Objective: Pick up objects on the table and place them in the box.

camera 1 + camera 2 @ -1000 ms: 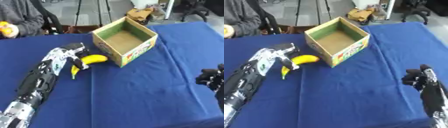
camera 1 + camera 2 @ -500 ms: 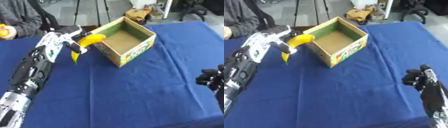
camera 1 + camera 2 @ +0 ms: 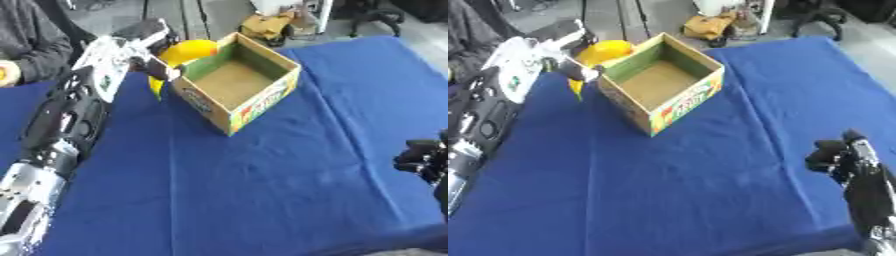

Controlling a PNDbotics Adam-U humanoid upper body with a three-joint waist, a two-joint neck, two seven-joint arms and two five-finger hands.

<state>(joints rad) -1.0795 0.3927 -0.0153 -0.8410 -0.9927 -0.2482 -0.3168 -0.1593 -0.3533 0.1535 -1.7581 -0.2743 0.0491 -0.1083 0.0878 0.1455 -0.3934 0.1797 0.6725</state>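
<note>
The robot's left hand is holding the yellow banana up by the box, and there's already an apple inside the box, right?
Not quite. The left hand does hold the banana up by the box's far-left wall, but the left eye view shows only bare cardboard floor inside; no apple is there.

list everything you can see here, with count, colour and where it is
yellow banana: 1, yellow, held up in the air at the far left rim of the box, not inside it
open cardboard box: 1, brown inside with green and printed outer sides, standing on the far middle of the table, nothing visible inside
blue tablecloth: 1, blue, covering the whole table
left hand: 1, black and silver, raised at the upper left, fingers curled round the banana
right hand: 1, black, idle near the right edge, fingers curled and holding nothing
</note>
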